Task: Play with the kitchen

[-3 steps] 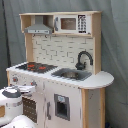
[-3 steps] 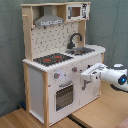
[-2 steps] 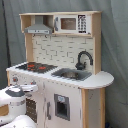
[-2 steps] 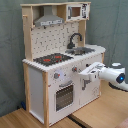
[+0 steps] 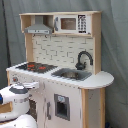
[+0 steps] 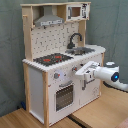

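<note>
Now the gripper (image 6: 79,73) noses at the kitchen (image 6: 55,75) front (jaws' state unclear); a hard shove could tip it.

Both exterior views are evenly and softly lit, with no hard beam and no strong glare anywhere. The first exterior view looks cooler and dimmer, its grey backdrop (image 5: 115,60) flat and slightly murky; the second exterior view is warmer and brighter, with the wooden floor (image 6: 30,119) showing a mild sheen. Shadows are faint: a soft dark band sits under the hood (image 6: 49,21) and inside the upper shelf of the kitchen (image 6: 60,60), and the sink (image 5: 70,75) reads as a dim hollow. Both pictures are soft throughout, with fine detail smeared, and the robot arm (image 5: 17,102) at the first exterior view's lower left is especially blurred. Straight edges show little bending.
</note>
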`<act>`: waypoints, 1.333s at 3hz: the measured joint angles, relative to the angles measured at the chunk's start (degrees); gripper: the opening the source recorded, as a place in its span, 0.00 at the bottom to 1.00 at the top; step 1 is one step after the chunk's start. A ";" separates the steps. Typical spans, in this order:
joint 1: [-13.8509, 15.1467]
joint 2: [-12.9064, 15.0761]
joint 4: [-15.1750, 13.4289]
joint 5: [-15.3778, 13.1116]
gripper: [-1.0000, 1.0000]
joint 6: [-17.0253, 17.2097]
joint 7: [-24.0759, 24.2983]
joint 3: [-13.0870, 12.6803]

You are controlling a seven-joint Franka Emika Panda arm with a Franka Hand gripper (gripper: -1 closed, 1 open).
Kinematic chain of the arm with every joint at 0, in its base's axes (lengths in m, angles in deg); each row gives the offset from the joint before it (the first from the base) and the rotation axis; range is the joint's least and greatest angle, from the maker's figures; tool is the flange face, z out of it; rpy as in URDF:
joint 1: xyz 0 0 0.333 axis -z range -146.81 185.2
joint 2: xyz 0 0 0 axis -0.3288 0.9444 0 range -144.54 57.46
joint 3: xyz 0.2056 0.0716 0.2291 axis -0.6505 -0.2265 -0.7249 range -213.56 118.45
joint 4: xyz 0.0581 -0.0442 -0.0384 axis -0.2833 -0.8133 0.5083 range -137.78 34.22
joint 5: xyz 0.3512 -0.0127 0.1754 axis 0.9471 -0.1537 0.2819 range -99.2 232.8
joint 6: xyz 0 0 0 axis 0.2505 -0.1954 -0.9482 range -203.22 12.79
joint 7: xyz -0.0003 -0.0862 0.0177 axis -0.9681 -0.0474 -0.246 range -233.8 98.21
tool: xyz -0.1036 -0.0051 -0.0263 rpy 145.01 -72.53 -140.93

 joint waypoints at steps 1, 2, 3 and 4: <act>3.58 0.08 3.35 0.00 1.00 -0.01 -1.66 -2.55; 4.93 0.11 4.89 0.27 1.00 0.02 -3.72 -1.90; 4.94 0.12 4.87 0.31 0.00 0.02 -3.70 -1.81; 5.02 1.02 4.66 0.68 0.00 0.17 4.30 -1.63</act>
